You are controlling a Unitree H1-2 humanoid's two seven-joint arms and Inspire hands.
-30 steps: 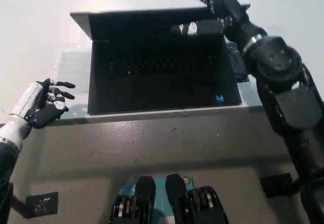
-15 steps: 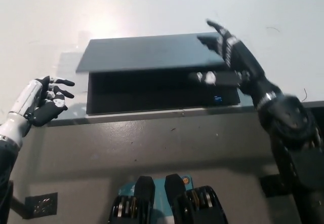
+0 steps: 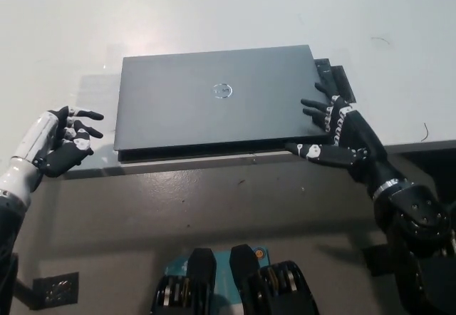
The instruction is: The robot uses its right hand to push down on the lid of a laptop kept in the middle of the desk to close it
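White desk (image 3: 214,8) supports the nearly closed laptop (image 3: 217,105) at its centre, the black right hand (image 3: 335,133) lies released with fingers spread on its right edge, the left hand (image 3: 60,144) idles released at left; excess downward force risks lid damage.

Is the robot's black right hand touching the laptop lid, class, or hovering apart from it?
Touching. The head view shows the right hand lying spread on the near right corner of the laptop lid, fingers flat against it, with no gap visible.
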